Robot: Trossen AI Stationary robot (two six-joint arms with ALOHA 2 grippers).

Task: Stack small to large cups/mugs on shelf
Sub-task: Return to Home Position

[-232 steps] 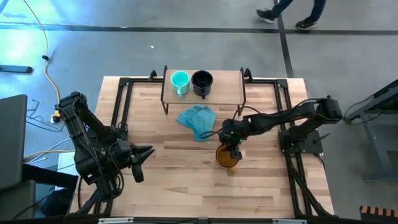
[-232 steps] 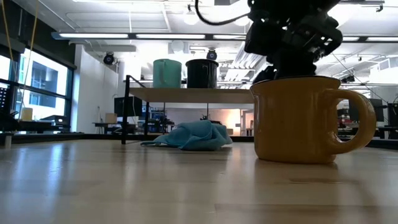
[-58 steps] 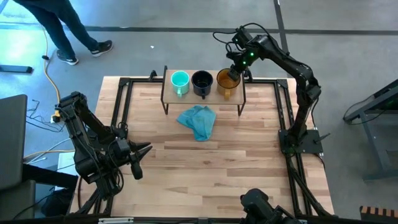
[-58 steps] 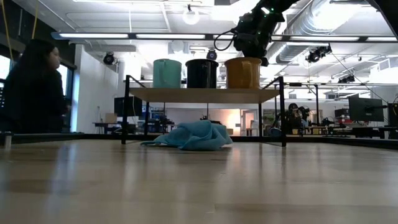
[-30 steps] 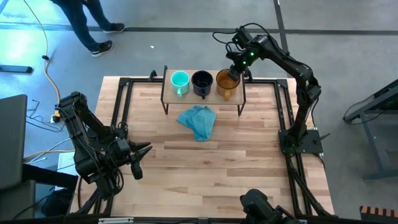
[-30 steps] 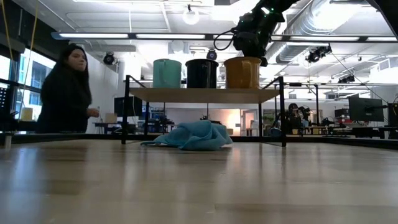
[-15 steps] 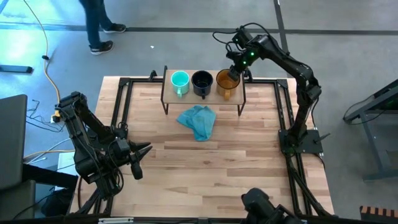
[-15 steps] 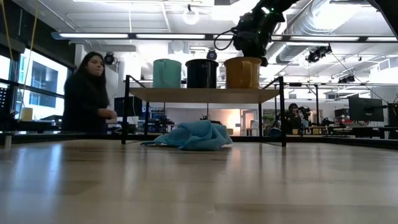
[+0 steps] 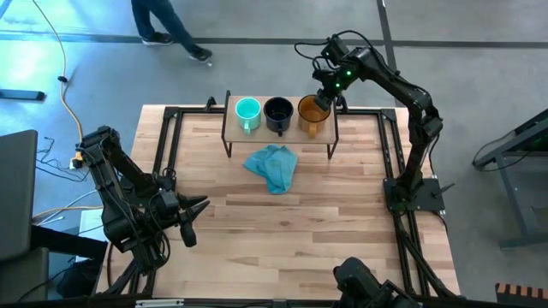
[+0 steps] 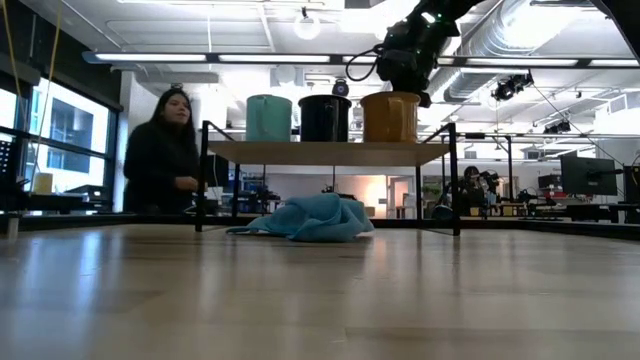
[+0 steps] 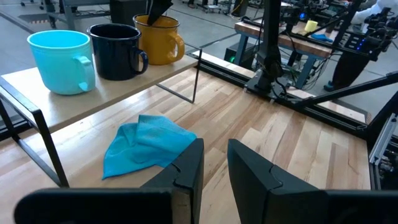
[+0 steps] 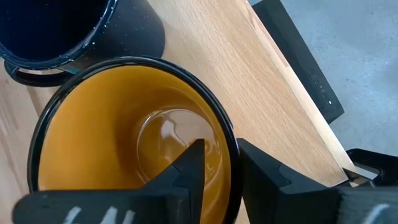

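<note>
Amber mug (image 9: 311, 114) sits rightmost on shelf (image 9: 291, 131), closing the small-to-large row; my right pincer (image 9: 318, 97) straddles its rim, pinching or released I can't tell. Left pincer (image 9: 201, 208) parked lower left, slightly spread.

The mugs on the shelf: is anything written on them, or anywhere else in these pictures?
None can be read.
The teal mug, black mug and yellow mug are plain; so are the shelf and the cloth; the right gripper at the yellow mug's rim has only white strokes.
Screens in the room behind: too small to read.
</note>
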